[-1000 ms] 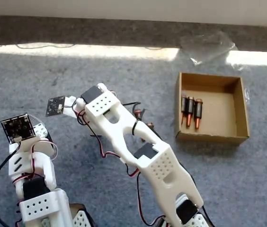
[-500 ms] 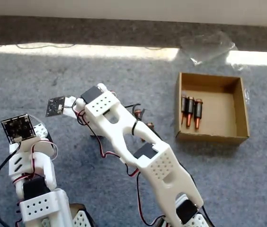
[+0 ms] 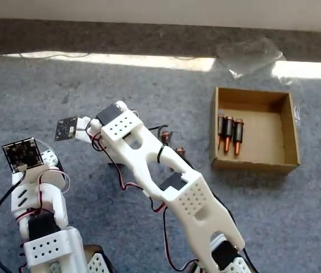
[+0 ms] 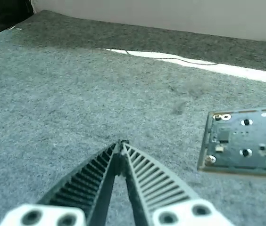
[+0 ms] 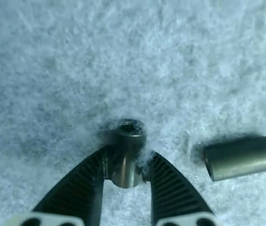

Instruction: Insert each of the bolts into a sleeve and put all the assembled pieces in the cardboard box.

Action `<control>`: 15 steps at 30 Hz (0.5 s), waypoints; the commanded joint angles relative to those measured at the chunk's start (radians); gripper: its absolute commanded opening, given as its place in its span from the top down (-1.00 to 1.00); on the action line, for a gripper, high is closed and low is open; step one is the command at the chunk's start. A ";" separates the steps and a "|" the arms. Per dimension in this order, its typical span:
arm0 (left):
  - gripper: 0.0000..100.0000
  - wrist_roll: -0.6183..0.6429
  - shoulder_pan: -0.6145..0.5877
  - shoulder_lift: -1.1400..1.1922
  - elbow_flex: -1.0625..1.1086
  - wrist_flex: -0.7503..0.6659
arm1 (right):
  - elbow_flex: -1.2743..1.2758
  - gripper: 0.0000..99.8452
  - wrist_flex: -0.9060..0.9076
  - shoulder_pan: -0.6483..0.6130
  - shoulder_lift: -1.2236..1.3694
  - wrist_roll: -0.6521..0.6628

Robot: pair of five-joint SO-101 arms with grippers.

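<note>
The right fingers (image 5: 93, 181), black and ribbed, clamp a smooth metal sleeve (image 5: 126, 155) by its sides, hollow end pointing away from them, over the fuzzy grey table (image 5: 53, 70), a second cylindrical sleeve (image 5: 241, 157) lying near, while the left fingers (image 4: 95, 174) are pressed together, empty.

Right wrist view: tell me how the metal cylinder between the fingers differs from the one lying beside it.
The gripped cylinder turns its end toward the camera, showing a dark bore; the loose cylinder lies on its side, showing its long wall. The gripped cylinder sits between the right gripper's fingers; the loose cylinder lies apart on the carpet, with nothing touching it. Both are round, grey metal pieces.
</note>
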 commanded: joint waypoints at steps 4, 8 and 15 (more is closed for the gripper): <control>0.96 -0.005 0.015 -0.008 0.001 -0.008 | -0.013 0.99 0.005 -0.018 0.010 0.003; 0.96 -0.005 0.015 -0.008 0.001 -0.008 | -0.015 0.99 0.028 -0.002 -0.028 0.002; 0.96 -0.005 0.015 -0.008 0.001 -0.008 | -0.015 0.99 0.105 0.005 -0.225 -0.112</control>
